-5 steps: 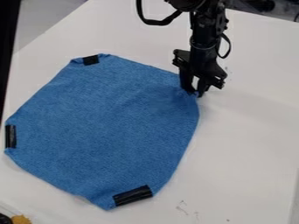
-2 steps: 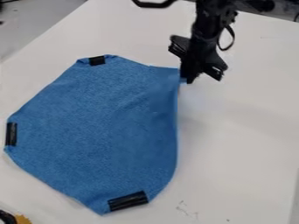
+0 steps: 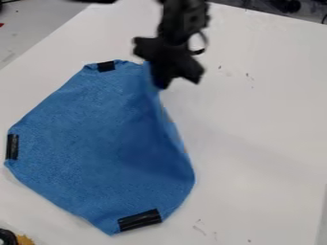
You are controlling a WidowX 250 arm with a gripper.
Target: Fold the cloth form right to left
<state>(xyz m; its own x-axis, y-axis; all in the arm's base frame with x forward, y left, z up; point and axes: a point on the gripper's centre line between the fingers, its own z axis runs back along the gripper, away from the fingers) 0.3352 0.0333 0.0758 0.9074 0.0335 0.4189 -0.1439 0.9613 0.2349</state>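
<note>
Clamped on the corner of the blue cloth [image 3: 83, 143], the gripper [image 3: 163, 85] swings toward the left edge of the white tabletop [image 3: 262, 139], starting the fold.

We look from one fixed camera, set above the table [image 3: 256, 143] and aimed down at a slant. We face the side where the arm [image 3: 184, 19] enters, at the top edge. We are near enough for the cloth [image 3: 83, 143] to span much of our view, yet we take in floor [image 3: 38, 21] past the table's slanting left edge.
</note>
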